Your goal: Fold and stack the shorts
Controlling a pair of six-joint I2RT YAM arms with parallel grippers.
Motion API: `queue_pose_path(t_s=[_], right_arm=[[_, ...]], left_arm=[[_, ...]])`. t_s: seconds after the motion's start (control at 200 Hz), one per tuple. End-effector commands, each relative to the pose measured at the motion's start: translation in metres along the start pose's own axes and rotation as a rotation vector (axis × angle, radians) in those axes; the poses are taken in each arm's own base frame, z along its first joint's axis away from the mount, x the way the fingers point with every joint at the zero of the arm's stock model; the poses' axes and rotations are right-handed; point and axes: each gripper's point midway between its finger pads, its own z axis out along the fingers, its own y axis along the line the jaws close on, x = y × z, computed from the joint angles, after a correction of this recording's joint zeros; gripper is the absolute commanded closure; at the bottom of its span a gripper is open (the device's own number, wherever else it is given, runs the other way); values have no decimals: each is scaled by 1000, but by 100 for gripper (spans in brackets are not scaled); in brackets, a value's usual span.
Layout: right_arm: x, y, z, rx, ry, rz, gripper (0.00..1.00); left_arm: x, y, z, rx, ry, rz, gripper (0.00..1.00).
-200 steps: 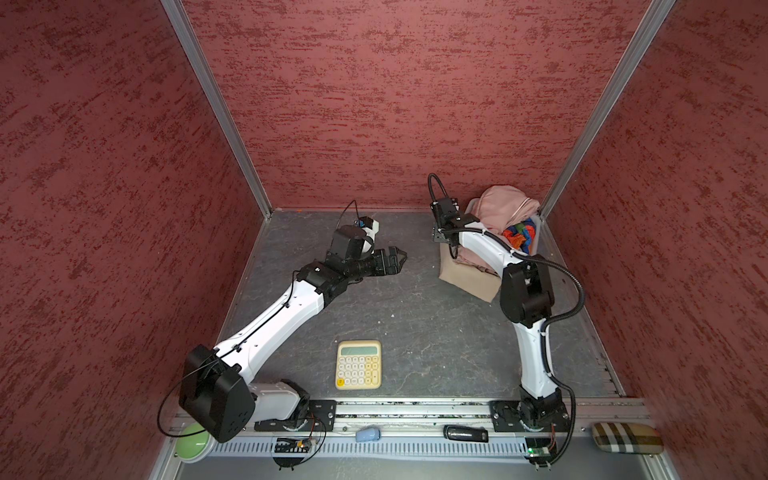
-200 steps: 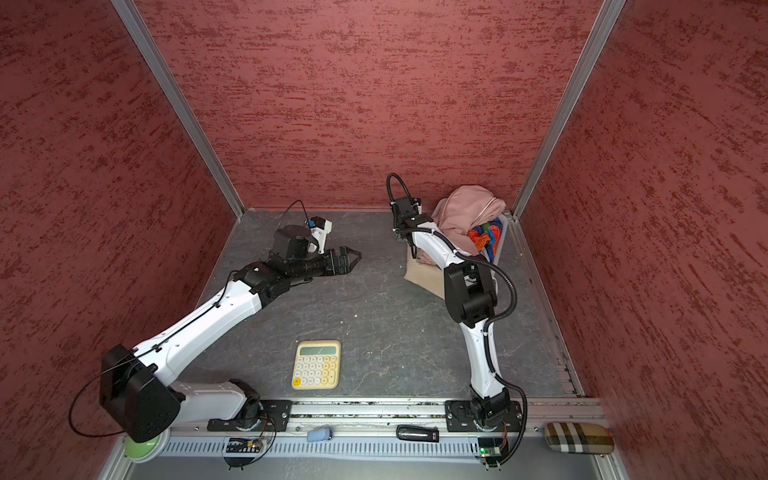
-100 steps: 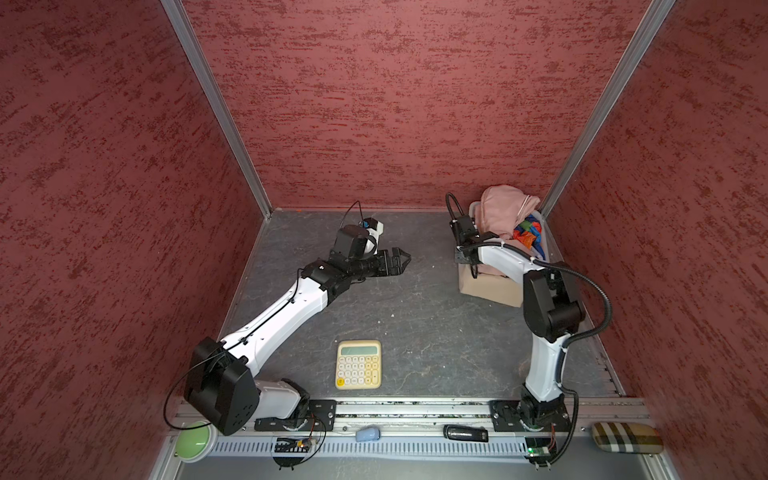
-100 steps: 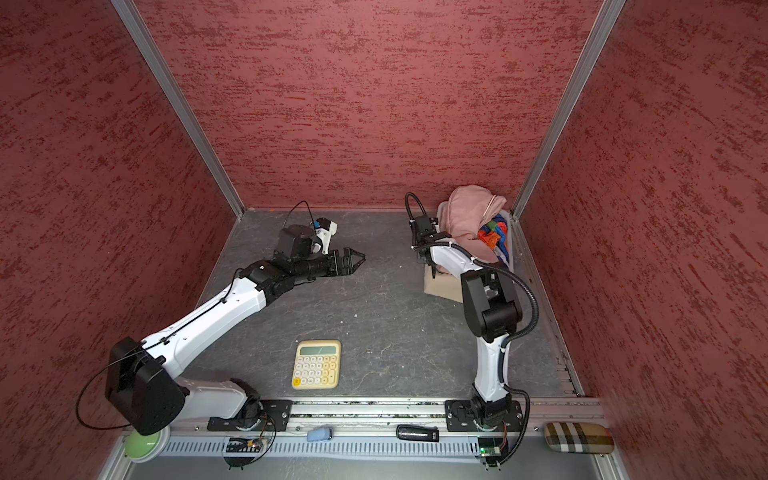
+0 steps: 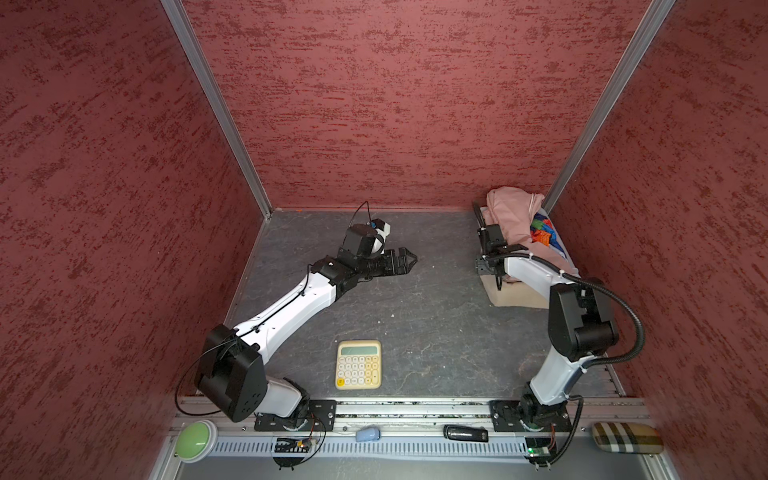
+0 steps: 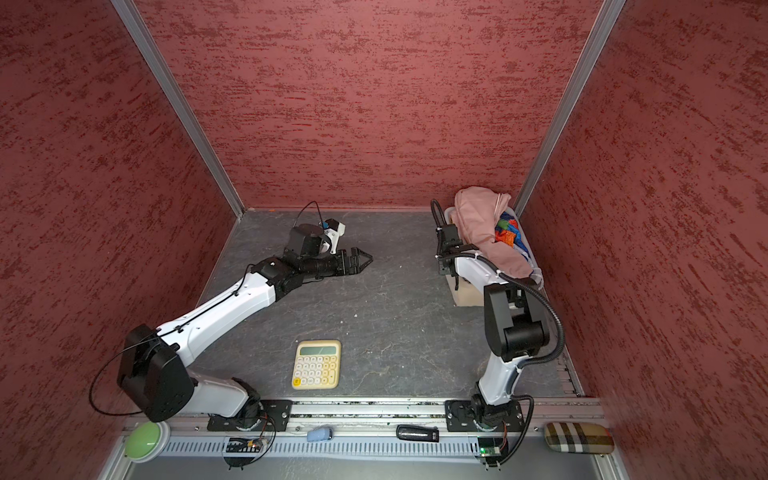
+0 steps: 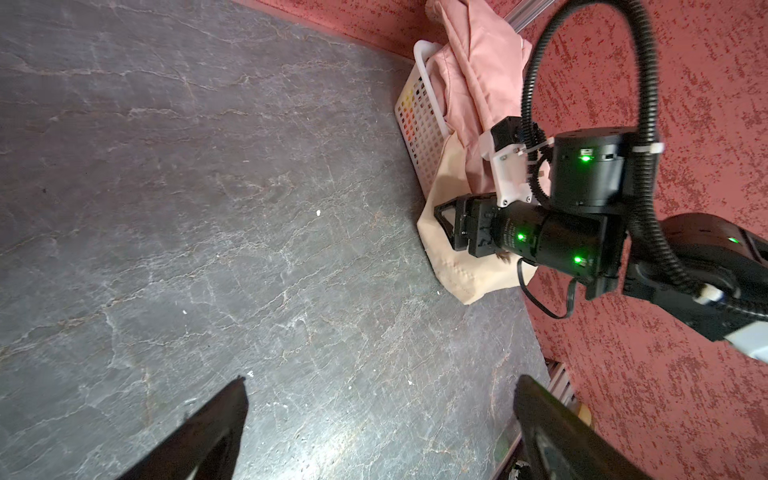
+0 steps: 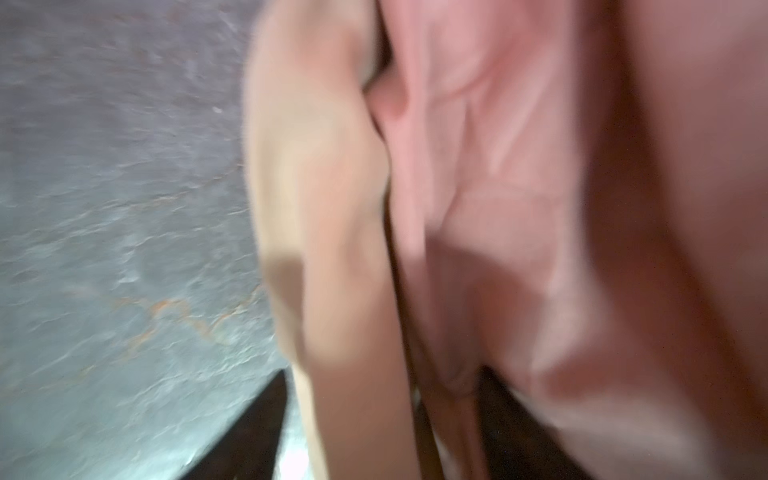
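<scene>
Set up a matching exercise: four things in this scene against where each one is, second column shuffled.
Things
1. pink shorts
2. beige shorts
3. rainbow shorts
4. calculator

Places
a. flat on the table, well apart from the basket
b. heaped on top of the basket
c. hanging from the basket down onto the table
d. tucked in the basket beside the pink heap

Pairs: 1-b; 2-c; 3-d; 4-a

Matt cloth of pink shorts [image 5: 509,212] and beige shorts [image 5: 515,297], glossy rainbow shorts [image 5: 542,232], perforated plastic basket [image 7: 419,120], matt veined-stone table [image 5: 415,316]
</scene>
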Motion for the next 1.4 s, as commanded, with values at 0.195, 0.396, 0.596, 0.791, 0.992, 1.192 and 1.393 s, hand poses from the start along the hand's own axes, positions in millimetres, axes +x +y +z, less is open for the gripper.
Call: queue_pose_path(t_s=[0.195,0.396,0.596,0.791,0.992,1.192,1.393], right_arm=[[-45,-103,-136,10,-324,469,1],[-17,-121,-98,-12,-215,473,1],[-8,-113,-58,-41,-116,465,5],[1,-114,-31,-95,-94,529,50],[-16,-114,-46,-127,-122,522,93],[-80,-95,-112,-244,-257,489,100],[-174,45,-235,-537,-429,200,100]], left_arm=[[-51,-32,-1,3,-161,151,0],[-44,-44,21,17,-87,170,1],[-37,-45,27,-5,-59,217,1],[-37,-44,31,-21,-44,211,1],[-44,-49,34,-4,-52,238,1],[-89,-38,18,-57,-135,141,1],[-141,-19,-17,20,-201,-116,1]])
